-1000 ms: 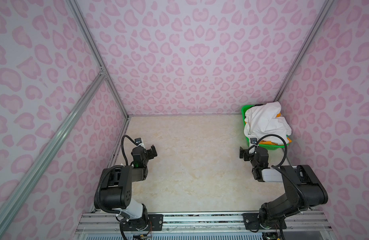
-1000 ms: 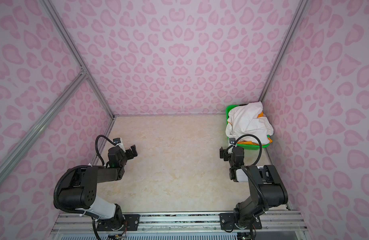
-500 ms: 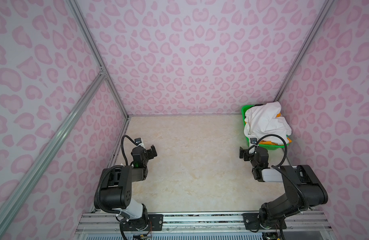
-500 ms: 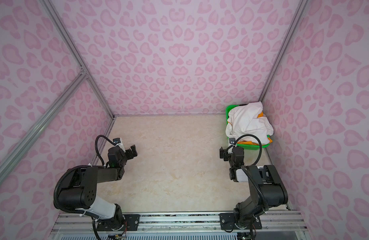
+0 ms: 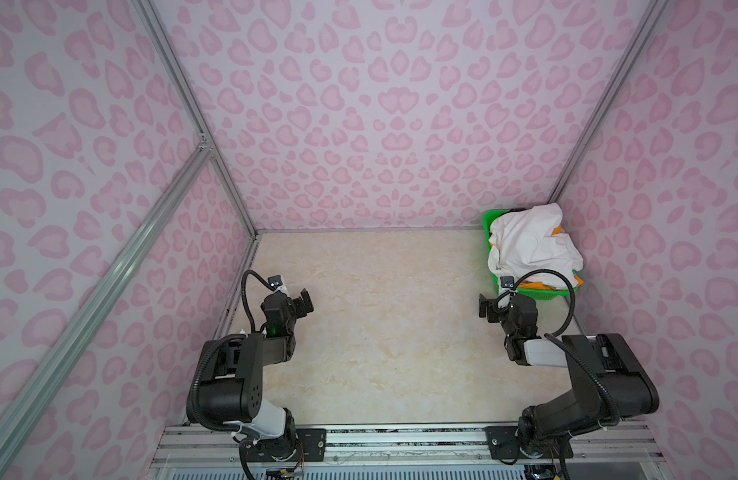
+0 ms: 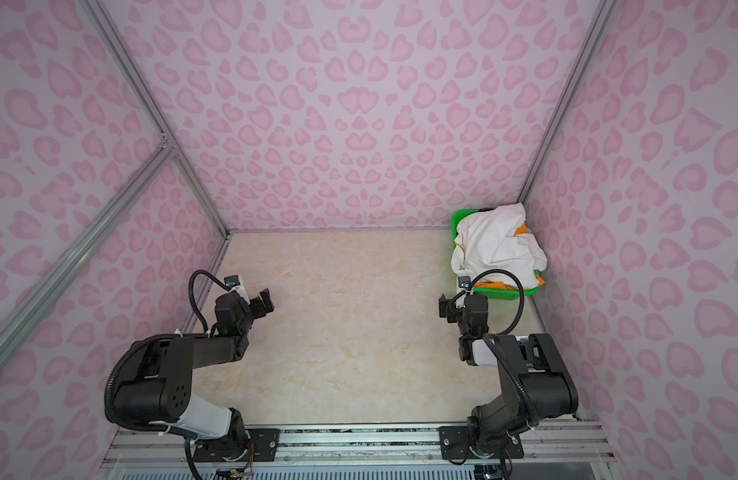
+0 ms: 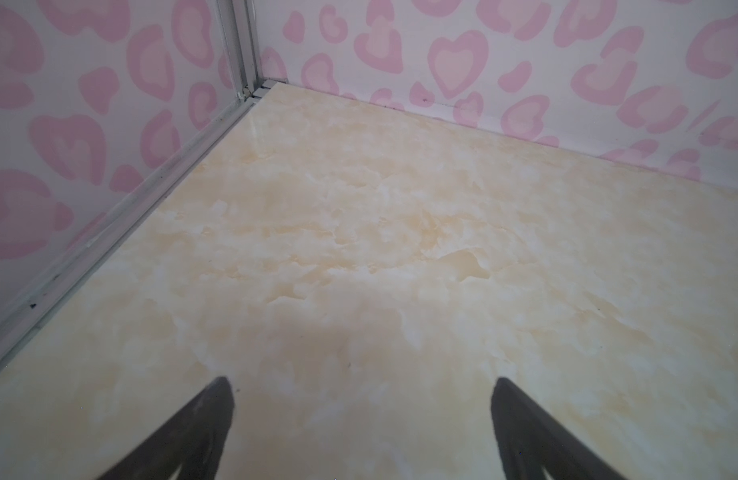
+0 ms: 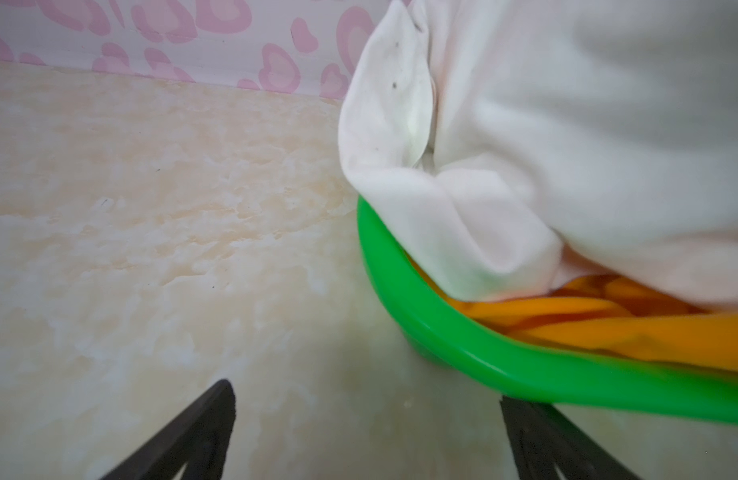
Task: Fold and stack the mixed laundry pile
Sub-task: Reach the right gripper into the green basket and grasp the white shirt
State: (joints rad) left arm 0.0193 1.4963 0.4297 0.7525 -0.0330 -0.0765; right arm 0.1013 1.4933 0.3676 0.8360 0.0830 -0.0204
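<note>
The mixed laundry pile [image 5: 529, 245] [image 6: 496, 245] is heaped in a green basket [image 5: 544, 294] [image 6: 504, 296] at the back right corner. A white garment [image 8: 546, 145] lies on top, spilling over the rim, with orange fabric [image 8: 608, 328] under it. My right gripper [image 5: 493, 309] [image 6: 450, 309] [image 8: 365, 390] hangs open just in front of the basket's near left corner [image 8: 483, 357], holding nothing. At the left side of the table my left gripper [image 5: 303, 302] [image 6: 262, 303] [image 7: 361, 382] is open over bare tabletop, far from the pile.
The beige marbled tabletop [image 5: 380, 316] is boxed in by pink-patterned walls [image 5: 380, 124] on three sides, with aluminium frame posts [image 7: 238, 50] in the corners. The basket stands against the right wall. A metal rail [image 5: 400, 440] runs along the front edge.
</note>
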